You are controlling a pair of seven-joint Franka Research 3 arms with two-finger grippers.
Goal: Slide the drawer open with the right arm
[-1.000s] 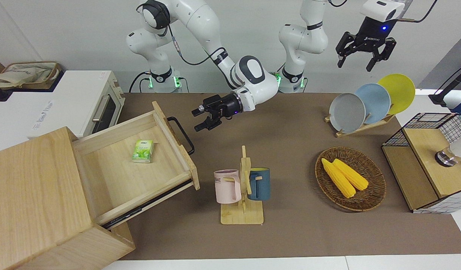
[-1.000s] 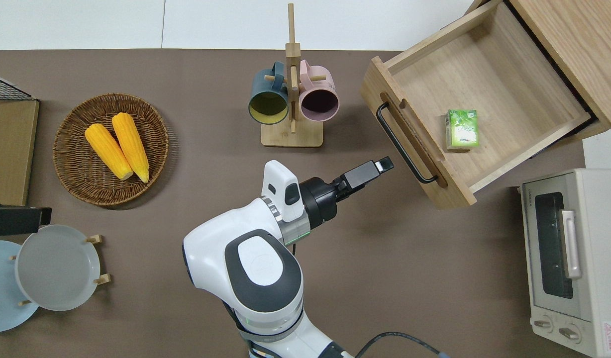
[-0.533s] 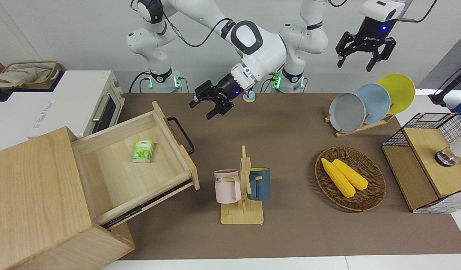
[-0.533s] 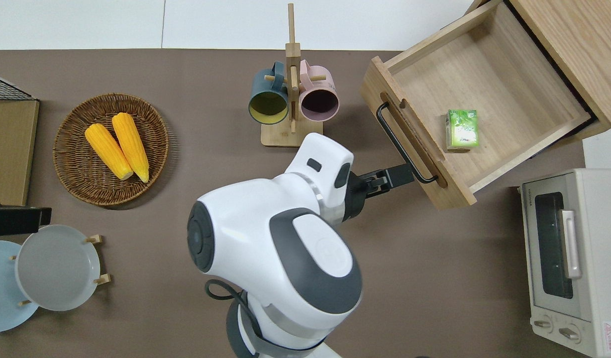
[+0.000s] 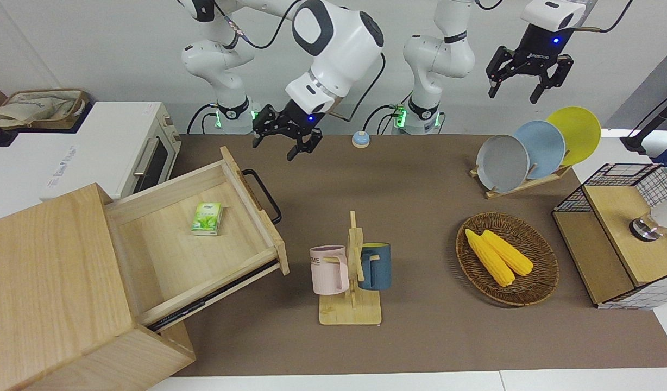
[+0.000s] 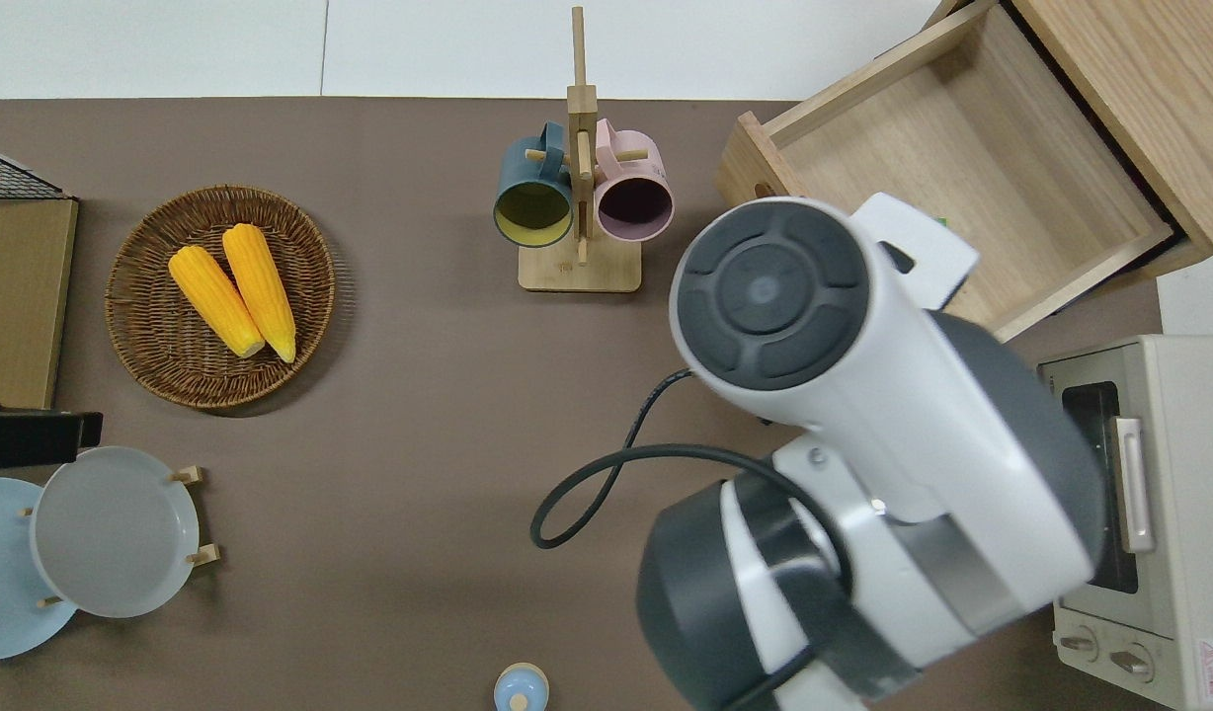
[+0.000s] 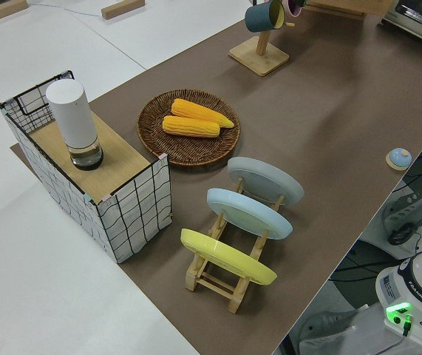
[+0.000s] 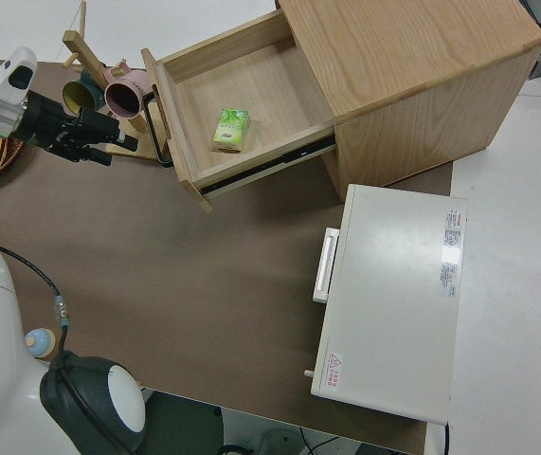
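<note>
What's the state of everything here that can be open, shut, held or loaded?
drawer: pulled open, green packet inside
right gripper: open, empty, off the handle
left gripper: open, parked
toaster oven: door shut
mugs: hung on rack
basket: holds two corn cobs

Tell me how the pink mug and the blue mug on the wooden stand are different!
The pink mug is pale pink with dark lettering on its side; the blue mug is dark blue, plain outside and yellow inside. The pink mug hangs toward the right arm's end of the table, the blue mug toward the left arm's. Both hang on the same wooden stand.
</note>
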